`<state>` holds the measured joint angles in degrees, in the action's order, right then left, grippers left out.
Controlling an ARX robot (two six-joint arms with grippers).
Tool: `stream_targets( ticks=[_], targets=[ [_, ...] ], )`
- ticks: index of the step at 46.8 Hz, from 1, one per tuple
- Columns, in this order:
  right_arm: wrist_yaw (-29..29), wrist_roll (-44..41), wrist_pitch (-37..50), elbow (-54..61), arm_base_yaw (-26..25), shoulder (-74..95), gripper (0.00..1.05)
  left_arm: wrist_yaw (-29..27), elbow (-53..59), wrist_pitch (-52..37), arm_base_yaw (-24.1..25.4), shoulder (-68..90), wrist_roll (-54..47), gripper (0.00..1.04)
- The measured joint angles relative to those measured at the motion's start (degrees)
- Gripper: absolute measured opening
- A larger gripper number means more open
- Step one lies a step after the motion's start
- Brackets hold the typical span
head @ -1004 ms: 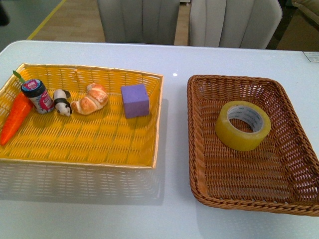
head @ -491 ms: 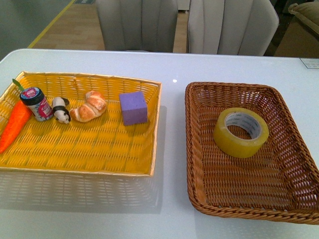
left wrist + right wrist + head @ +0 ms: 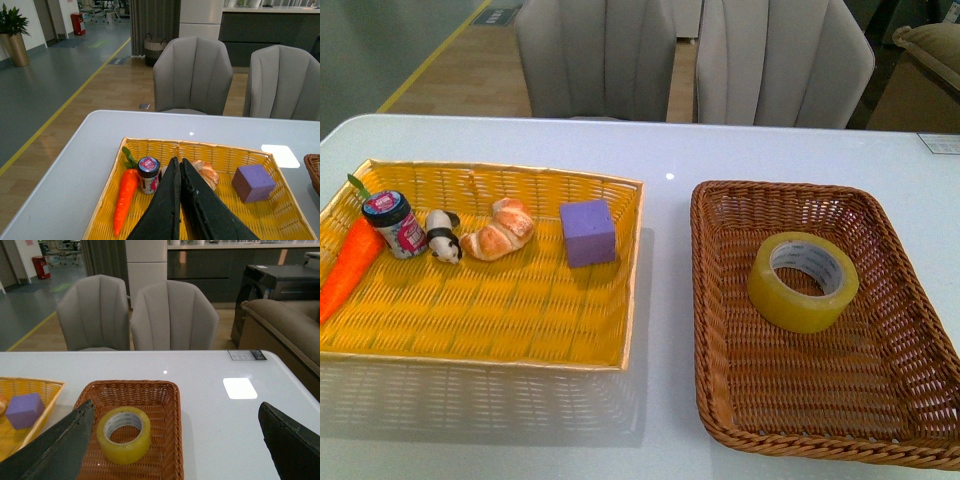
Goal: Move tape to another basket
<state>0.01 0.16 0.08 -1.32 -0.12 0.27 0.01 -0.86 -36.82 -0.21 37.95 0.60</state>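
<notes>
We see the front camera tilted since a second ago, everything sitting lower in frame; brown basket [image 3: 715, 300] holds the tape [image 3: 803, 281] as before. Our right gripper [image 3: 175, 440] gapes wide, our left gripper [image 3: 178, 165] is pressed together

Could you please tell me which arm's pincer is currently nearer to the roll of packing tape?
The right. The right pincer is open short of the brown wicker basket, its fingers clear of the packing tape. The left pincer is shut short of the yellow basket, away from the tape.
</notes>
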Motion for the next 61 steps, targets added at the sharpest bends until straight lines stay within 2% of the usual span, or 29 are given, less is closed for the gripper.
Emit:
stream_targets(
  ticks=[25, 45, 48, 50, 61],
  targets=[
    [0.0, 0.0, 0.0, 0.0, 0.0, 0.0, 0.96, 0.0, 0.0, 18.7, 0.0, -19.9, 0.0, 0.02],
    [0.0, 0.0, 0.0, 0.0, 0.0, 0.0, 0.96, 0.0, 0.0, 26.9, 0.0, -28.1, 0.0, 0.02],
    [0.0, 0.0, 0.0, 0.0, 0.0, 0.0, 0.96, 0.0, 0.0, 34.3, 0.0, -33.5, 0.0, 0.02],
    [0.0, 0.0, 0.0, 0.0, 0.0, 0.0, 0.96, 0.0, 0.0, 36.2, 0.0, -35.8, 0.0, 0.02],
    [0.0, 0.0, 0.0, 0.0, 0.0, 0.0, 0.96, 0.0, 0.0, 36.8, 0.0, -37.0, 0.0, 0.02]
  ],
)
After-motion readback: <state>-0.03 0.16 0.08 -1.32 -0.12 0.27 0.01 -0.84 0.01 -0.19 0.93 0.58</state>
